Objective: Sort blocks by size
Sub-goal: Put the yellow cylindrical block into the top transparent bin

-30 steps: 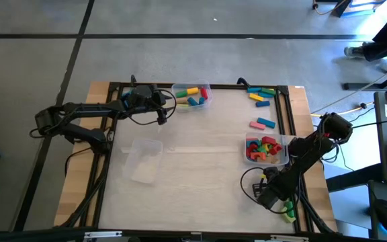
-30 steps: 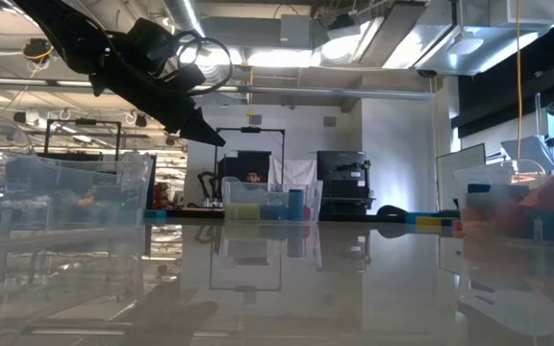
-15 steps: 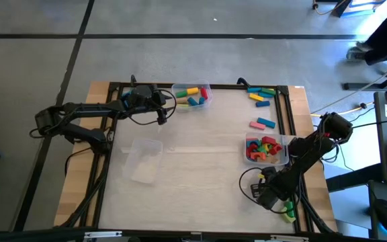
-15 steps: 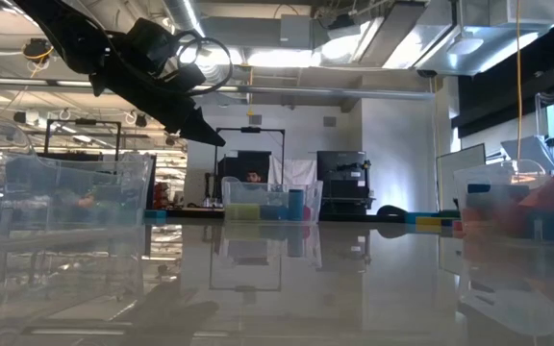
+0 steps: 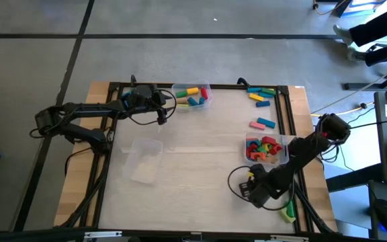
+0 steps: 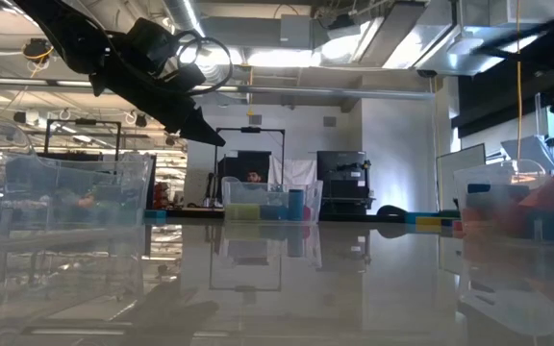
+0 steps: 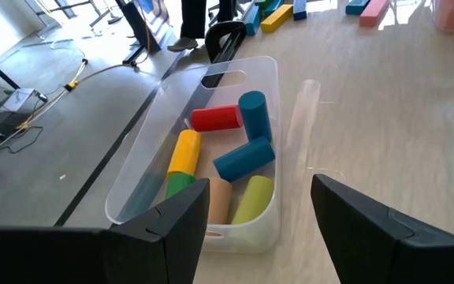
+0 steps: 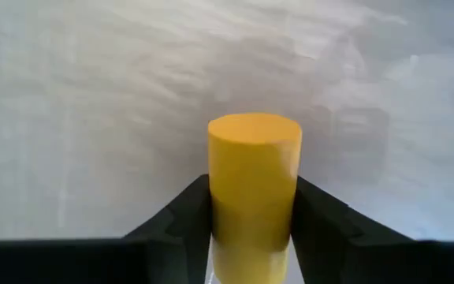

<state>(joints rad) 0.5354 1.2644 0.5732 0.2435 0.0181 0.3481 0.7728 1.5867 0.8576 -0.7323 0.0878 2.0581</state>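
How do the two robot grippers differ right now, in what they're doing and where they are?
The right gripper is clamped on a yellow cylinder block, while the left gripper is open and holds nothing. The right gripper sits over bare table near the front edge; the left gripper hangs at the back, beside a clear bin of cylinder blocks. They share the same dark two-finger build.

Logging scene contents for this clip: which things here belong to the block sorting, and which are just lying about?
Job:
- yellow cylinder between right gripper fingers
- cylinders in far bin
- loose bars
- mixed blocks
- green piece

Lying about:
- empty bin
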